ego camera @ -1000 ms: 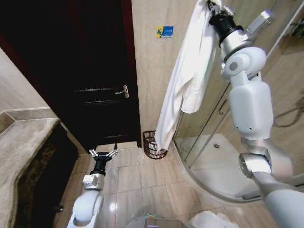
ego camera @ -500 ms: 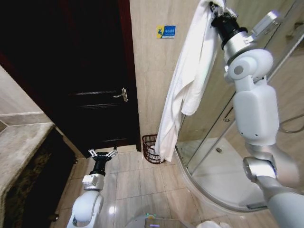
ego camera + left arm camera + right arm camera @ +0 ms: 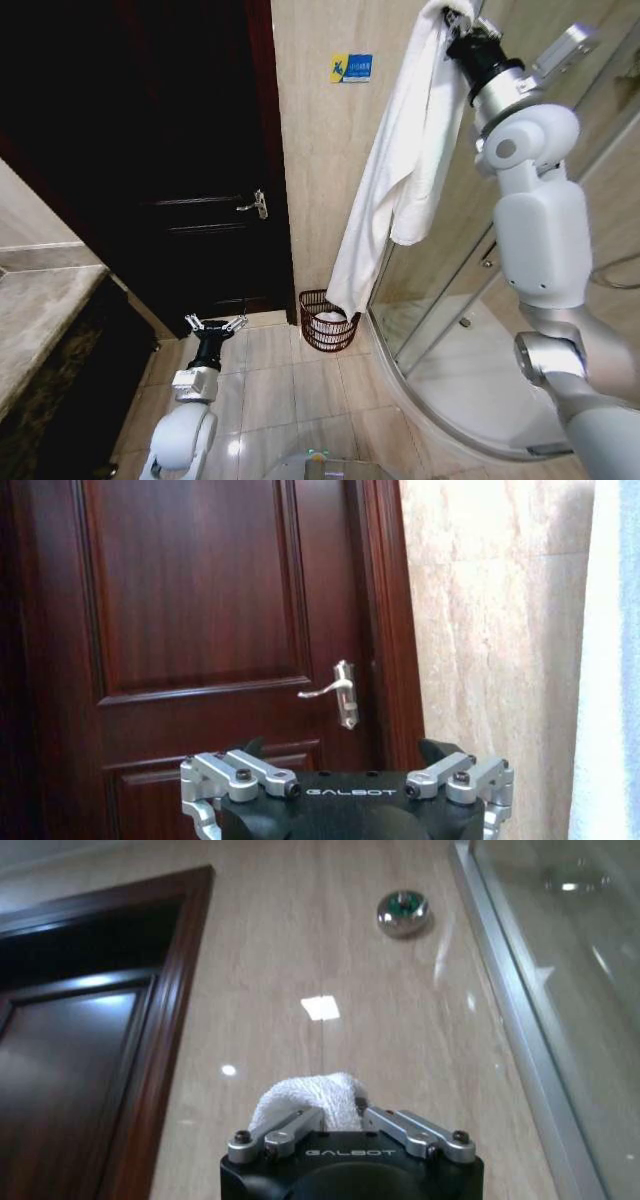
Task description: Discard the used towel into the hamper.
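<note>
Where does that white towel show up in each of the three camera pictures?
Head view: white towel hangs from the raised right tool, lower end over the hamper.
Left wrist view: a pale strip at the edge.
Right wrist view: bunched between the fingers.
Shared landmark: dark door.

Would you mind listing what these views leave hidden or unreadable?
- Hamper, head view: the towel hanging from the right gripper covers its right rim; contents too small to tell.
- Wall sign, head view: text too small.
- Left gripper, left wrist view: jaws cut off by the frame edge.
</note>
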Available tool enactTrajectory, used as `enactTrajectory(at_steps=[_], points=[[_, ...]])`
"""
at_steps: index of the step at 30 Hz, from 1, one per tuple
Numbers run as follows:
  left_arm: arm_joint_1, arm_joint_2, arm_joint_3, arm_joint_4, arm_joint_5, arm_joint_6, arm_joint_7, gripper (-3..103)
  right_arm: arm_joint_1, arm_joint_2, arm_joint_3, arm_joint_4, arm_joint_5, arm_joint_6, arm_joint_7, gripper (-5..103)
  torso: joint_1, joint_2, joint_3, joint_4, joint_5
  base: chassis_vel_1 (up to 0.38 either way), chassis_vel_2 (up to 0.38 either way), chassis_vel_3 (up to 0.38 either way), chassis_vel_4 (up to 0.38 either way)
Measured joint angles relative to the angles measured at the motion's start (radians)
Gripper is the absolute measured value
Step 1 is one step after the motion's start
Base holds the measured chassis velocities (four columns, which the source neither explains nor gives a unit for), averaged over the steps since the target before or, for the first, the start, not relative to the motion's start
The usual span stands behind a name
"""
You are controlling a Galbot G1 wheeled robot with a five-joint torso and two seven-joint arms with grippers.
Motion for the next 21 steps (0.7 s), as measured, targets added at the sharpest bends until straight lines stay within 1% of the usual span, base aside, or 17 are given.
enactTrajectory(at_steps=[2, 8, 13, 14, 16, 17, 20, 21], points=[[-0.003, 0.000, 0.004, 0.008, 0.002, -0.001, 0.000, 100, -0.011, -0.006, 0.000, 0.007, 0.002, -0.013, 0.003, 3, 0.000, 0.000, 0.000, -0.0005, -0.0001, -0.086, 0.079, 0.066, -0.065], [-0.007, -0.005, 0.010, 0.010, 0.005, -0.002, 0.000, 100, -0.017, 0.000, -0.005, -0.006, -0.003, -0.006, -0.003, 3, -0.001, 0.000, 0.000, -0.0002, 0.0001, -0.014, 0.013, 0.011, -0.007], [-0.002, -0.009, 0.009, 0.010, 0.009, -0.007, 0.000, 100, 0.005, 0.031, -0.039, -0.029, -0.002, 0.025, -0.017, 3, -0.001, 0.000, 0.000, -0.0007, 0.0001, 0.008, -0.020, -0.010, 0.010], [0.000, -0.010, 0.009, 0.009, 0.010, -0.009, 0.000, 100, 0.018, 0.043, -0.052, -0.041, 0.000, 0.035, -0.020, 3, -0.001, 0.000, 0.000, -0.0006, -0.0004, 0.000, 0.000, 0.000, 0.000], [0.005, -0.010, 0.007, 0.000, 0.011, -0.009, 0.000, 100, 0.051, 0.075, -0.073, -0.082, 0.003, 0.053, -0.026, 3, -0.001, 0.000, 0.000, 0.0000, -0.0004, 0.000, 0.000, 0.000, 0.000], [0.005, -0.010, 0.007, 0.000, 0.011, -0.009, 0.000, 100, 0.051, 0.075, -0.073, -0.082, 0.003, 0.053, -0.026, 3, -0.001, 0.000, 0.000, 0.0000, -0.0004, 0.000, 0.000, 0.000, 0.000], [0.012, -0.008, 0.003, -0.015, 0.011, -0.009, 0.000, 100, 0.090, 0.114, -0.082, -0.144, -0.020, 0.064, -0.034, 3, -0.001, 0.000, 0.000, 0.0001, -0.0005, 0.000, 0.000, 0.000, 0.000], [0.012, -0.008, 0.003, -0.015, 0.011, -0.009, 0.000, 100, 0.090, 0.114, -0.082, -0.144, -0.020, 0.064, -0.034, 3, -0.001, 0.000, 0.000, 0.0001, -0.0005, 0.000, 0.000, 0.000, 0.000]])
